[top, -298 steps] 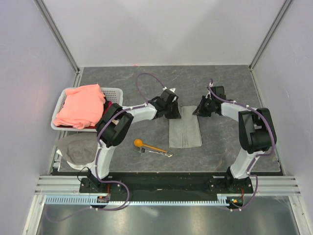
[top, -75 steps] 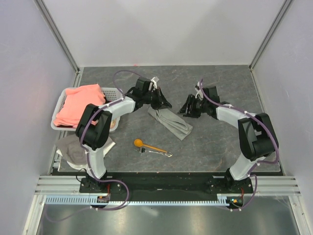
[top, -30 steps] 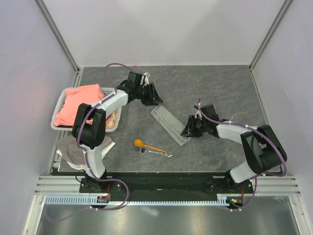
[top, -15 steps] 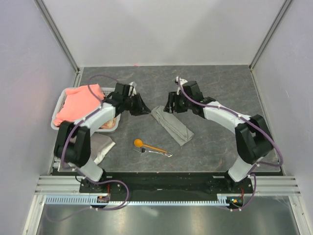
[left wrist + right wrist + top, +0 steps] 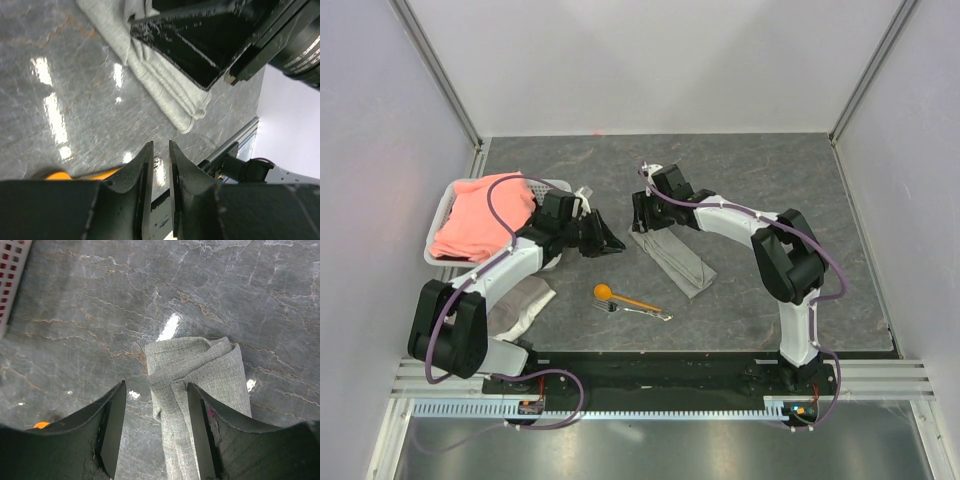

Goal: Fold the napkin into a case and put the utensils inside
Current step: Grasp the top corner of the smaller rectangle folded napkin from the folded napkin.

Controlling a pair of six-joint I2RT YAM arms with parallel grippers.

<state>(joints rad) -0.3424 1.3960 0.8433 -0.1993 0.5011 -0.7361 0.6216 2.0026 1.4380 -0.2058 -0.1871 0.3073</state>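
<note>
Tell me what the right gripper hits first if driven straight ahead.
The folded napkin: its end lies dead ahead of the right gripper, framed by the open jaws; the gap is hard to judge.

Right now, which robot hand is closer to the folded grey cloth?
Right. The right gripper hangs just above the far end of the case, jaws open. The left gripper is off to the case's left, apart from it.
</note>
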